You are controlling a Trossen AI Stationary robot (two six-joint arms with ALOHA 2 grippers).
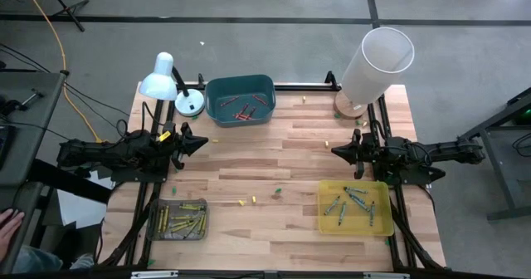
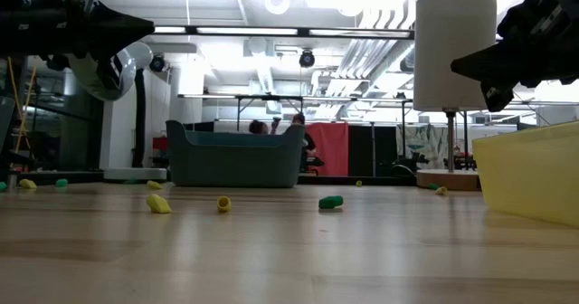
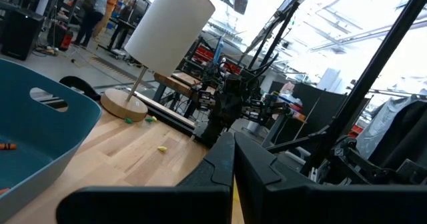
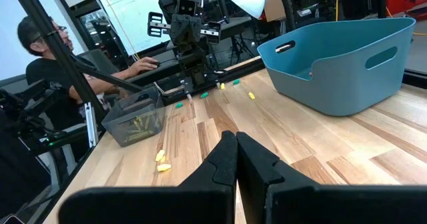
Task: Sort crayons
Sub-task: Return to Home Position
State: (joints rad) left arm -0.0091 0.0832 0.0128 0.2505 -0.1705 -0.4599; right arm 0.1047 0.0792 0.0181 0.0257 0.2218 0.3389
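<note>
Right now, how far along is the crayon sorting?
Nearly finished, it seems. Done: red crayons lie in the teal bin, yellow crayons in the gray bin, bluish crayons in the yellow bin. In hand: nothing; the left gripper and right gripper are shut and empty, held above the table at its sides. Left: only short bits loose on it.

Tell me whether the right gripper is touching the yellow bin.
Apart. The high view shows bare table between the right gripper and the yellow bin; the low view shows it raised above the rim.
</note>
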